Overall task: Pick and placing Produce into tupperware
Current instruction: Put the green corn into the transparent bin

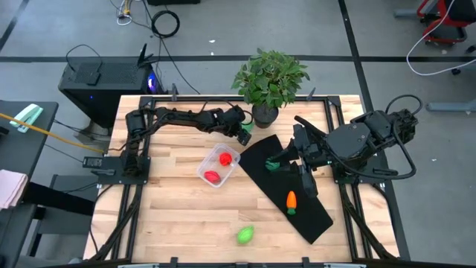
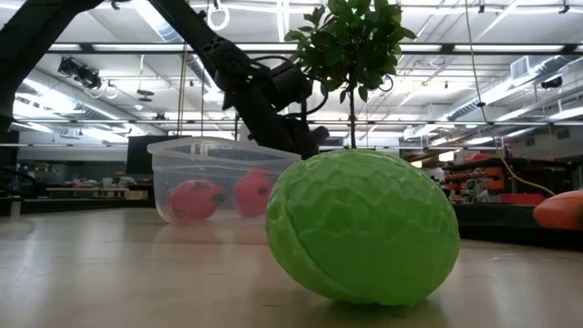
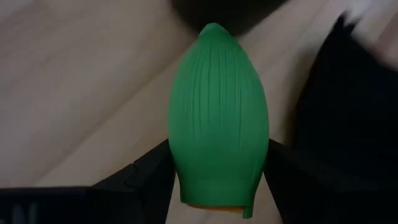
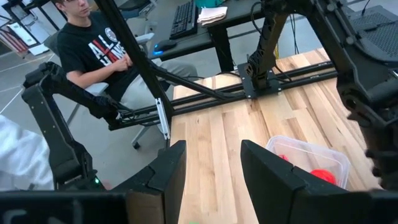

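Observation:
My left gripper (image 1: 242,131) reaches toward the table's far edge beside the plant pot, shut on a green ribbed, pointed produce piece (image 3: 217,118). The clear tupperware (image 1: 219,167) stands mid-table with two red pieces (image 1: 224,158) (image 1: 212,177) inside; it also shows in the low view (image 2: 219,173). A light green piece (image 1: 245,235) rests on the wood near the near edge and looms large in the low view (image 2: 364,228). The orange carrot (image 1: 291,201) and a dark green piece (image 1: 274,165) lie on the black mat. My right gripper (image 4: 211,149) is open over the mat, beside the dark green piece. My left gripper pinches the green ribbed piece between its two fingers (image 3: 149,174) at the piece's broad end (image 3: 186,180). The pointed end (image 3: 214,31) sticks out past the fingers. The arm comes from the table's left. The piece is held off the wood.
A leafy potted plant (image 1: 268,82) stands at the far edge, just beyond my left gripper. The long black mat (image 1: 312,216) runs diagonally across the right half. Bare wood lies to the left of and in front of the tupperware. A seated person (image 4: 93,43) shows beyond the table's left side.

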